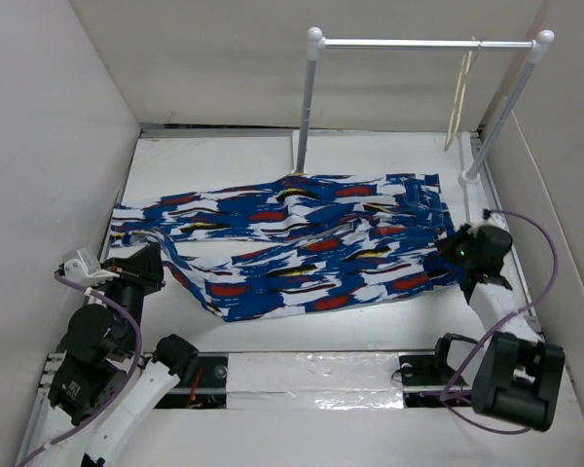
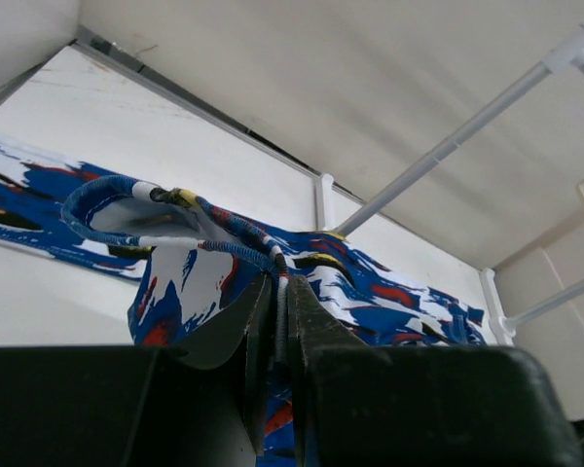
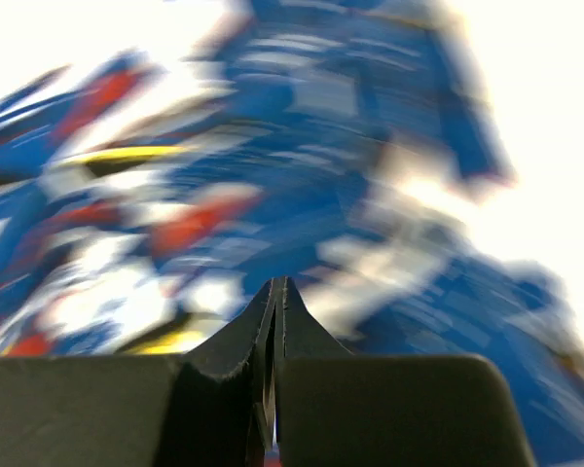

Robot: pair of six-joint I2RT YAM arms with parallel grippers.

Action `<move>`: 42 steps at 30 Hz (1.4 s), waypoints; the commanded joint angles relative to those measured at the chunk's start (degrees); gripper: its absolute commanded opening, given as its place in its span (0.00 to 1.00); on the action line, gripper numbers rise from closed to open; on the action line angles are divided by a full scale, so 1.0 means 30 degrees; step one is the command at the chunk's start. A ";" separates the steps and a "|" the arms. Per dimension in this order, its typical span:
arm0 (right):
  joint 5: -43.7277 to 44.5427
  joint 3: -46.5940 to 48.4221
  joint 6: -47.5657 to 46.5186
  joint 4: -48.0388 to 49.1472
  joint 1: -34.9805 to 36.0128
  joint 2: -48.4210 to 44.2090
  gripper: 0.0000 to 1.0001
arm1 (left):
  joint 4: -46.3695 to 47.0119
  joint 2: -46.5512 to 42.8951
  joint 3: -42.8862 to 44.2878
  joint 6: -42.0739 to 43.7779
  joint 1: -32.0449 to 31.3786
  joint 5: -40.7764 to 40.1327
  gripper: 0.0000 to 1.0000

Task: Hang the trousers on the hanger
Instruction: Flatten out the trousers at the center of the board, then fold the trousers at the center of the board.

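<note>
1. At the left of the table (image 1: 224,161), the left gripper (image 1: 148,265) is seen at the leg end of the trousers (image 1: 302,243). In the left wrist view its fingers (image 2: 258,321) are closed almost together, and a raised fold of the printed cloth (image 2: 370,292) with its hem is pinched between them.
2. The trousers are laid flat across the middle of the table, the legs pointing left and the waist to the right. The blue, white, red, black and yellow print is seen throughout.
3. Behind the trousers, a white two-post rail (image 1: 423,44) with a metal bar is stood at the far edge.
4. The hanger (image 1: 459,97) is hung from the right part of that bar, well apart from the trousers.
5. The right gripper (image 1: 450,255) is placed at the waist end. In the blurred right wrist view its fingers (image 3: 243,336) are pressed together over the cloth (image 3: 273,146). Whether cloth is caught between them cannot be told.
</note>
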 commanded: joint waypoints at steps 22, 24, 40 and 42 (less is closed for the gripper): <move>0.1333 -0.2004 0.0242 -0.7659 -0.6479 -0.4397 0.59 | 0.2999 -0.2750 -0.0733 0.1791 0.0906 0.2794 0.00; 0.1156 -0.2063 0.0328 -0.6868 -0.6479 -0.3489 0.58 | 0.2970 -0.2750 -0.0733 0.1762 0.0906 0.2707 0.00; 0.5049 0.2322 -0.0344 -1.2067 -0.6830 -0.8604 0.00 | 0.2706 -0.2750 -0.0587 0.1383 0.0906 0.2034 0.00; 0.6216 0.3236 -0.0811 -1.3304 -0.6830 -0.9631 0.00 | 0.2414 -0.3069 -0.0294 0.1089 0.0906 0.1683 0.00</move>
